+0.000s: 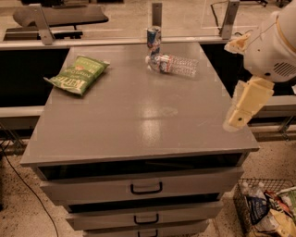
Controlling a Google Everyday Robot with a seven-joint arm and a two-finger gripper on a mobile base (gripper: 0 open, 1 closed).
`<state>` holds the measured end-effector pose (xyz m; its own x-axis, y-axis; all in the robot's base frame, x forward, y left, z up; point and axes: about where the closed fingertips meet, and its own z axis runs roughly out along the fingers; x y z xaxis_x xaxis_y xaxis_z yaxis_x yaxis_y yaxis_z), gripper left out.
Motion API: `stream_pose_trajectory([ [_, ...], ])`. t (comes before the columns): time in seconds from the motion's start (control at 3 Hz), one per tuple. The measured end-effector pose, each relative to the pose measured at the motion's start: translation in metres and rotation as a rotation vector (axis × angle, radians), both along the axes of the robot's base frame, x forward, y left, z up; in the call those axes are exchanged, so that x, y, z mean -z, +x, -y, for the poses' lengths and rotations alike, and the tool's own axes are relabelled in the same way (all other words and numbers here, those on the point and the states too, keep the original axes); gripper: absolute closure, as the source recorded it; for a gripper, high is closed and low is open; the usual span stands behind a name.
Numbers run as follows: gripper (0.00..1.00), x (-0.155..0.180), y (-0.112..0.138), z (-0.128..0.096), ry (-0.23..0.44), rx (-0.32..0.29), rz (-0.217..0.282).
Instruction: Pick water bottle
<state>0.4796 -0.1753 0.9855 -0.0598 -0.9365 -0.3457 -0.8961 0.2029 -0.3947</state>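
Note:
The water bottle (173, 65) is a small clear ribbed bottle with a white cap and a blue, red and white label. It lies on its side at the far middle of the grey cabinet top (138, 115), cap toward the left. A blue-and-silver drink can (153, 40) stands upright just behind its cap end. My gripper (238, 116) is a cream-coloured piece hanging from the white arm (273, 46) at the right edge of the cabinet top. It is well short of the bottle, nearer the camera and to the right, and holds nothing that I can see.
A green chip bag (77, 74) lies at the far left of the top. Drawers with black handles (146, 188) are below the front edge. A wire basket of packets (268, 208) stands on the floor at the lower right. A rail with posts (157, 14) runs behind the cabinet.

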Motion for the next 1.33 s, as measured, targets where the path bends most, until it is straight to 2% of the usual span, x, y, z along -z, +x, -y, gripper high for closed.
stream_pose_trajectory([
  [0.33,0.00,0.028,0.071,-0.014,0.078,-0.037,0.049],
  [0.67,0.00,0.037,0.076,-0.013,0.069,-0.036,0.055],
  [1.0,0.00,0.056,0.104,-0.001,0.091,-0.005,0.082],
  [1.33,0.00,0.078,0.155,0.015,0.140,0.048,0.114],
])
